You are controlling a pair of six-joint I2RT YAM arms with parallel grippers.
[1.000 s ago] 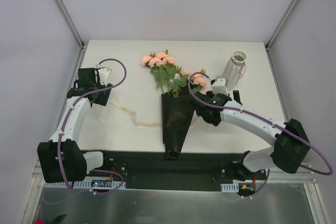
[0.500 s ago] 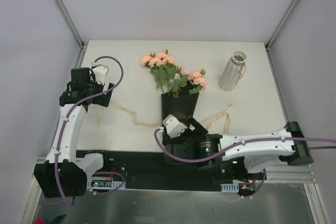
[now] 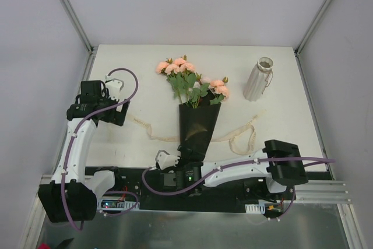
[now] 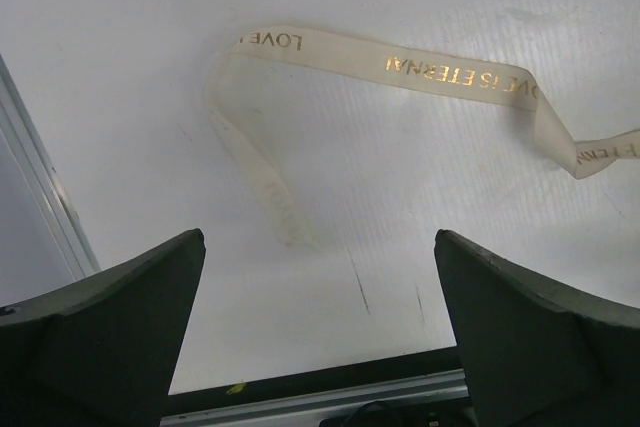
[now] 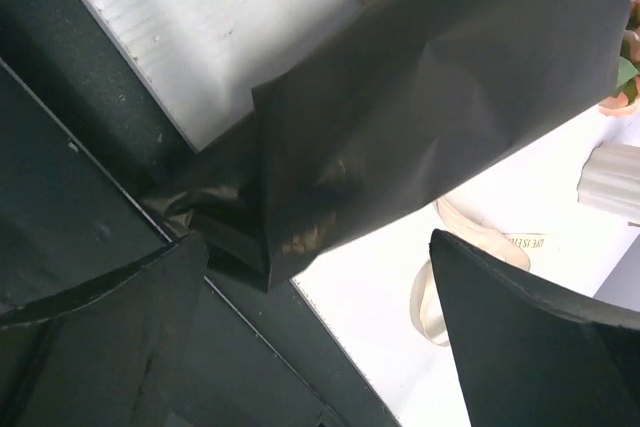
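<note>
As the top view shows, the black paper-wrapped bouquet (image 3: 195, 129) lies on the white bench (image 3: 280, 86). Left wrist: left end effector (image 4: 318, 237) wide open, empty, over cream gold-lettered ribbon (image 4: 440, 72). Right wrist: right end effector (image 5: 318, 239) open, empty, facing the wrap's tail; best centred before closing.

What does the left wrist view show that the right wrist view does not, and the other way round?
Only the left wrist view: the metal rail beside the table, and the gold words on the ribbon large enough to read. Only the right wrist view: the black wrap, the vase, a pink flower and the black base. Both: white table, some ribbon, and open fingers, of the left gripper and the right gripper.
</note>
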